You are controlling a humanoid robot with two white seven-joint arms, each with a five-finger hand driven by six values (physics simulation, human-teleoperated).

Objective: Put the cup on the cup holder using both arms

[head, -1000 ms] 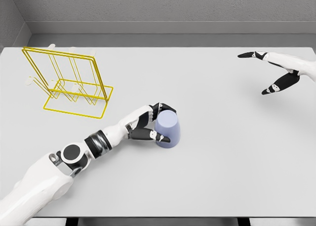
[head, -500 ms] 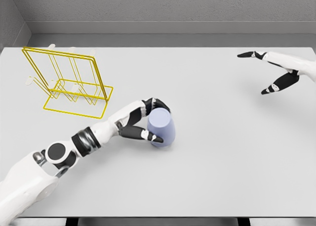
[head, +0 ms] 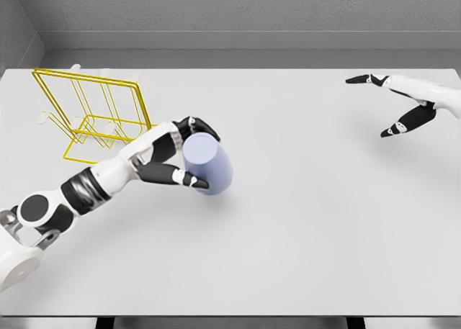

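The left hand [head: 180, 160] has its fingers wrapped around the lavender cup [head: 207, 164], tilted and held over the table [head: 302, 221] left of the middle, just beside the yellow wire cup holder [head: 97, 116] near the far left corner. Wide bare surface stretches toward the near edge. The right hand [head: 403, 106] hovers at the far right edge, fingers spread, gripping nothing.

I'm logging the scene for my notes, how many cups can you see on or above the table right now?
1. The lavender cup is held tilted in the left hand, left of the table's middle and just right of the yellow wire cup holder. The holder carries none, and nothing seems hidden.
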